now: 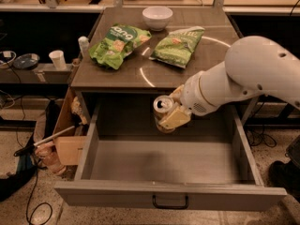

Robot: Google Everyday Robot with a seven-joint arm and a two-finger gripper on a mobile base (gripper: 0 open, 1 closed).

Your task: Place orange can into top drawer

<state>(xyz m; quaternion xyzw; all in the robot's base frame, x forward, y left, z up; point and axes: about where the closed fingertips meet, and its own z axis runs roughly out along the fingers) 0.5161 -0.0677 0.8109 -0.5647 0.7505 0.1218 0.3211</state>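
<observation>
Orange can [162,108] is up in the air, gripped from its right side, silver top and pull tab tilted a little toward the camera. The gripper [171,110] is clenched on it, one pale yellowish pad [176,119] pressed across the can's front and another finger showing behind it. Can and gripper hang inside the opening of the top drawer [117,198], over its rear part and just under the front edge of the table [136,76]. The drawer is pulled well out, grey floor bare, small black handle [170,201] centred on the front panel. The white arm [243,71] comes in from the right, crossing the table's corner. Up on the table, two green chip bags, one left [117,43] and one right [180,46], lie side by side, well apart from the can, with a white bowl [157,17] behind them near the far edge
</observation>
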